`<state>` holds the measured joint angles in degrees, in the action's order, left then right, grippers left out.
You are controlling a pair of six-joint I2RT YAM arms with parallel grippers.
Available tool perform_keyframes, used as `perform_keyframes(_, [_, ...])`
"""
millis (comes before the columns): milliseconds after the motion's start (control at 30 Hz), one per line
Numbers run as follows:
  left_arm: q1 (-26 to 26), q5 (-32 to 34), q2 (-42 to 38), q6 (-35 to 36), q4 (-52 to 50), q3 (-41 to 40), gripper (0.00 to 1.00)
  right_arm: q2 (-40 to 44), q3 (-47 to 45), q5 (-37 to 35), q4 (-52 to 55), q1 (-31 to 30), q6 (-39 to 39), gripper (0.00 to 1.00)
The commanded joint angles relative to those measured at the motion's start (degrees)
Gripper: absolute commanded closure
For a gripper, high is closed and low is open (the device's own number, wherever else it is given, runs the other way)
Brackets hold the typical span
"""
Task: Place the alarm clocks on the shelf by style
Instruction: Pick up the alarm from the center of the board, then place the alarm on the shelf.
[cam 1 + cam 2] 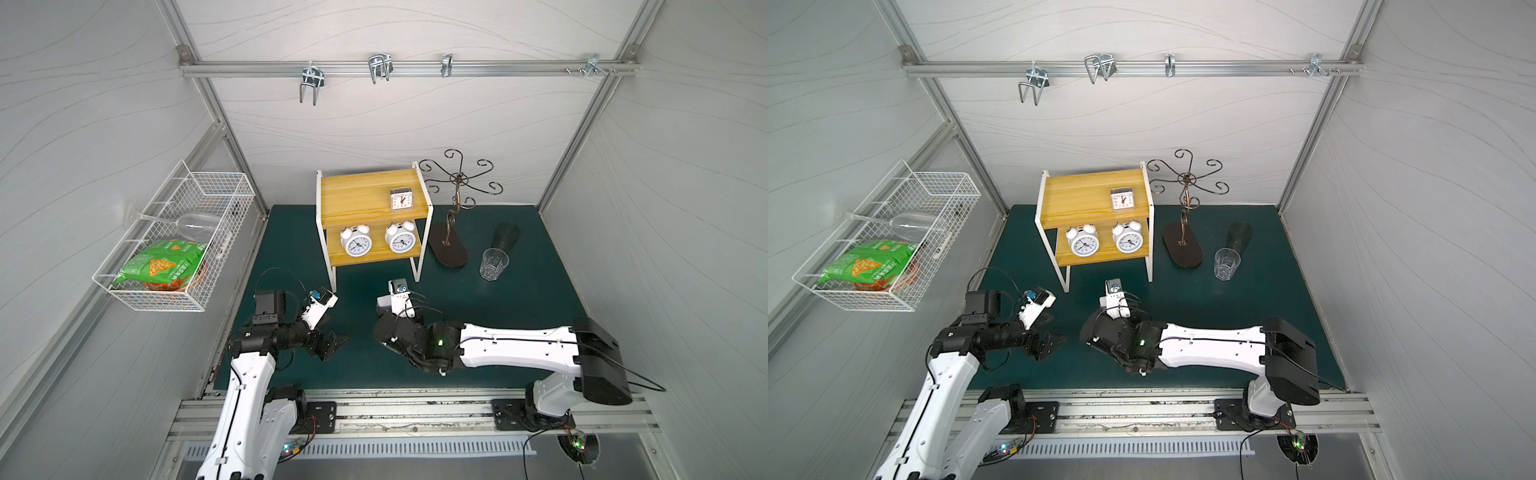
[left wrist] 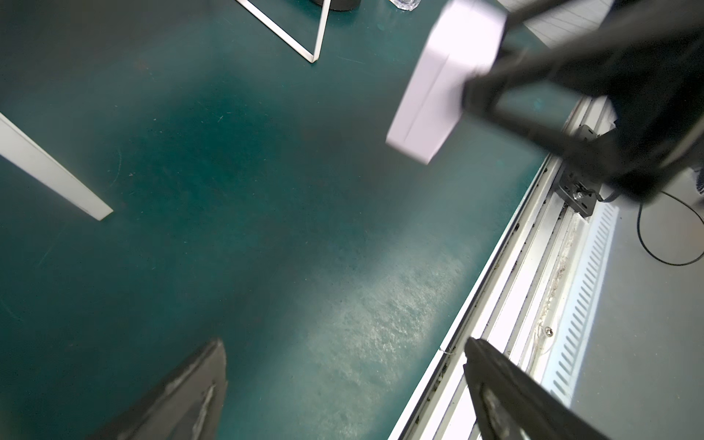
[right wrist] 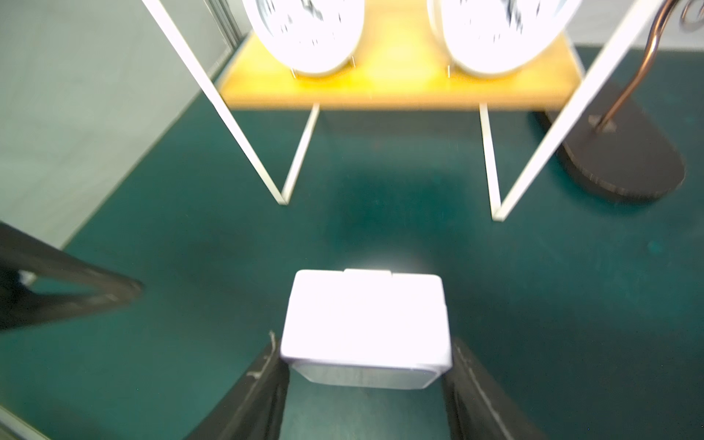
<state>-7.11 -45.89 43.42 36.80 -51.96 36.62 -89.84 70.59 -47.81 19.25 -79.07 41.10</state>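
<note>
**A:** Where is everything standing?

**B:** The shelf [image 1: 370,195] is sitting at the back of the mat. It is carrying one round twin-bell clock [image 1: 356,243] beside the other round clock [image 1: 400,239] on its lower board. The clear square clock [image 1: 401,199] is sitting on the upper one. In front of the shelf, the right gripper [image 3: 365,356] is pinching the white square clock [image 3: 365,324] by two opposite flat sides. The left gripper [image 2: 343,348] is hanging nearby, fingers spread and holding nothing.

**A:** How is that white one likely handling?

**B:** Probably light and stiff, but its smooth plastic is looking slippery. The pads are biting near one edge, so it may be prone to pivoting. Gripping the flat sides nearer the middle would seem safer.

**A:** What is each camera adding?

**B:** The right wrist view is showing the pads on the casing. The left wrist view is showing the clock side-on, tilted and seemingly off the mat. Both top views are showing free board beside the clear clock, while the right wrist is mostly covering the held one.
</note>
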Motion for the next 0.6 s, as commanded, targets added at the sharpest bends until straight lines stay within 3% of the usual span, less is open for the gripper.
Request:
perform_keyframes(0, [0.1,0.2,-0.8,-1.2,2.6,1.7,0.01,0.5,8.2,0.7,10.7,0.7,-6.6,0.37])
perform_keyframes(567, [0.1,0.8,-0.6,-4.5,4.3,1.9,0.01,-13.5,50.6,2.4,28.6,5.9,-17.6,0.37])
